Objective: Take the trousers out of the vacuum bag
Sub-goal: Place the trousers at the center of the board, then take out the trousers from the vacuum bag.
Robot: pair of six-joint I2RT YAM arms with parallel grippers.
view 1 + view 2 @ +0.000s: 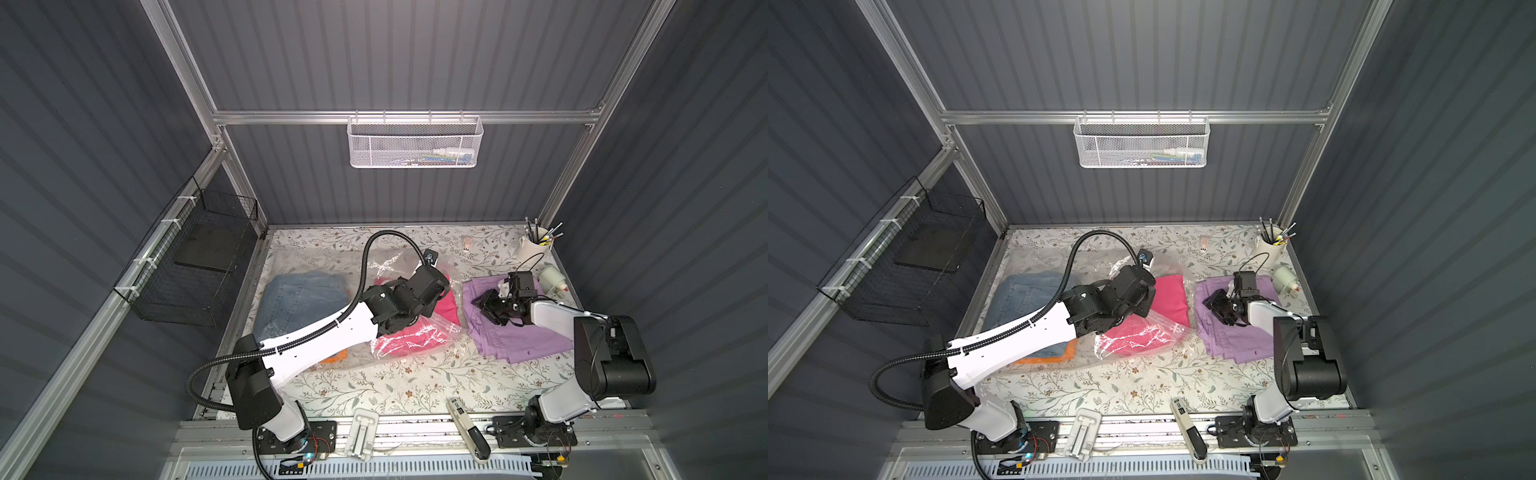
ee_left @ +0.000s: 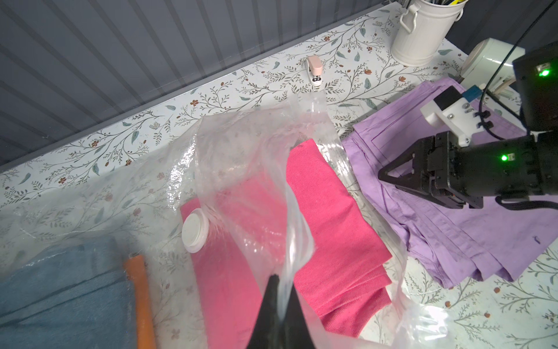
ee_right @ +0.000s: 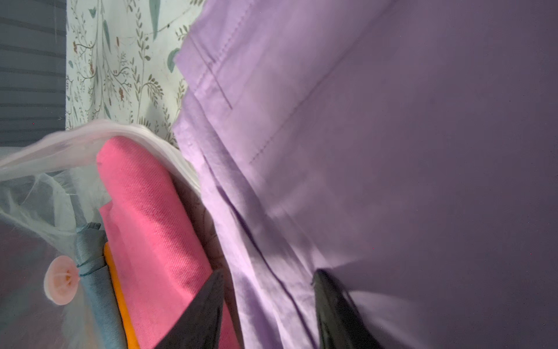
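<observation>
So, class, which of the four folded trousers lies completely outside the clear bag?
The lilac pair, lying beside the bag with no plastic over it; the pink pair, denim pair and orange pair all sit inside it.

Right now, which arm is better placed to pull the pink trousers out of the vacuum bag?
Right. The right jaws stand open over the lilac trousers, beside the mouth of the vacuum bag, facing the pink trousers. The left jaws are shut on the bag's film, holding the mouth up.
</observation>
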